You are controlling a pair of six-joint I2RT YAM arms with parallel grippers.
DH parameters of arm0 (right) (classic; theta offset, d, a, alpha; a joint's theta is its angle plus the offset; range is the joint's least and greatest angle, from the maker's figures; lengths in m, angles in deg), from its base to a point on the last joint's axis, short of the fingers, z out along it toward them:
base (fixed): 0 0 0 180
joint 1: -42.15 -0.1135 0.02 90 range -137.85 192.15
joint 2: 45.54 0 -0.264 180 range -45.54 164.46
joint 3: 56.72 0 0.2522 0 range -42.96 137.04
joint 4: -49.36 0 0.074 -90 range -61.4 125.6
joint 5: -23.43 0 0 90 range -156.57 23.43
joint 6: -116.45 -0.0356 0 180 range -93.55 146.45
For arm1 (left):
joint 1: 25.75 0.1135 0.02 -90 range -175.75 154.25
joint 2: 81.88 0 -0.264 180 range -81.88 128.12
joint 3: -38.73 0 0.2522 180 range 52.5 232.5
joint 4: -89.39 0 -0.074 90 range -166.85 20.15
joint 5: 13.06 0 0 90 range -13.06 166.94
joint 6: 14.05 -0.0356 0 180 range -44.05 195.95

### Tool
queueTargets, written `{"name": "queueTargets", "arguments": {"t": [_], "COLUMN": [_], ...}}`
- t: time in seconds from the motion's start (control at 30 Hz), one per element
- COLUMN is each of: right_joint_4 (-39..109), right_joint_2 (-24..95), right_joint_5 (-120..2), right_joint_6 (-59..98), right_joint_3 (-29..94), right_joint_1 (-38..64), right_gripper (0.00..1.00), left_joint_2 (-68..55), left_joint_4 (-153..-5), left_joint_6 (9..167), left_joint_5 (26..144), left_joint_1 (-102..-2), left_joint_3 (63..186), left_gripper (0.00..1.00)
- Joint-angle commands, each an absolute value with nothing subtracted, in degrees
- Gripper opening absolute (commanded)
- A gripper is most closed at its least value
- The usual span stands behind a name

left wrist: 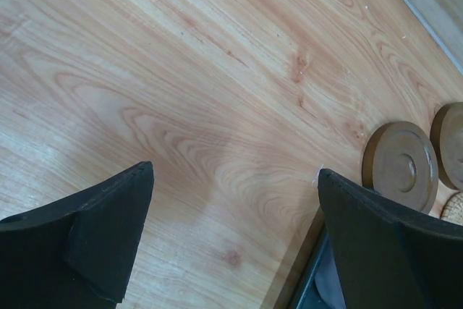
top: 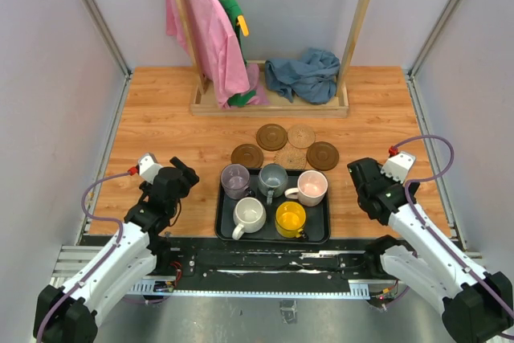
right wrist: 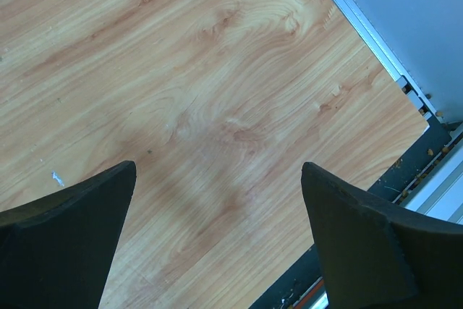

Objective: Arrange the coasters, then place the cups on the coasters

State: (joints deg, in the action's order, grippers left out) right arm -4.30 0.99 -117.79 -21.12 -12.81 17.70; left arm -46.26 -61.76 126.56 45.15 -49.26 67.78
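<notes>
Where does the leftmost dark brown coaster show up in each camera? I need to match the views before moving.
Top external: leftmost dark brown coaster, centre of the picture, just beyond the black tray.
Left wrist: right side, mid-height, lying flat on the wood.
Right wrist: not in it; only the wooden tabletop and its edge.
Shared landmark: the tray's far-left corner, seen at the left wrist view's lower right.

Five mugs in all: one purple, one grey-blue, one pink, one cream, one yellow. One black tray. Five coasters: three dark brown, two tan. One wooden rack at the far side, one blue cloth.
</notes>
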Motion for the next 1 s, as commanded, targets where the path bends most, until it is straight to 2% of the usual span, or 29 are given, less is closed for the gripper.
{"name": "queueTargets", "arguments": {"t": [0.0,0.37,0.7,0.97], "right_joint_4": [-6.2,-6.1,-4.3,-3.9], "right_joint_2": [1.1,0.4,2.3,4.7], "right_joint_5": [-120.1,-119.6,-118.7,-117.5], "right_joint_6": [-22.8,-22.4,-22.2,-17.0], "right_joint_3": [-11.1,-10.9,-10.7,-3.6], "right_joint_1": [17.1,17.1,17.1,17.1], "right_gripper": [0.98,0.98,0.98,0.98], "left_joint_2": [-46.1,-46.1,-45.0,-39.7], "left_joint_4": [-63.0,-64.1,-70.9,-77.3], "left_joint_6": [126.3,125.7,120.9,117.5], "left_joint_5": [44.7,44.8,48.2,48.7], "left_joint_1": [-49.6,-49.5,-49.5,-49.6], "left_joint_3": [68.0,67.5,66.6,68.9], "left_gripper": [1.0,1.0,1.0,1.0]}}
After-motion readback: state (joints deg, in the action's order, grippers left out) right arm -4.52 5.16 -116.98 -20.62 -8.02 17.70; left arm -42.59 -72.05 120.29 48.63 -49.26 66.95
